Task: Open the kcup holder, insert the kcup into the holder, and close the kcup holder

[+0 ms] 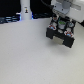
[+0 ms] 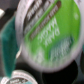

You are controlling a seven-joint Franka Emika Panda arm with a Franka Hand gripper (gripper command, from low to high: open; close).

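You've got the gripper (image 1: 61, 23) clamped on the little green-topped round kcup (image 2: 47, 31), hanging right over the black boxy kcup holder (image 1: 60, 34) near the white counter's (image 1: 30, 55) far edge, presumably lined up so it drops into a slot.

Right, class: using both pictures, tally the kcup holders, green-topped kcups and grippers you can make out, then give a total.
kcup holder: 1
green-topped kcup: 1
gripper: 1
Total: 3
The pods in the holder's slots are too blurred to count.
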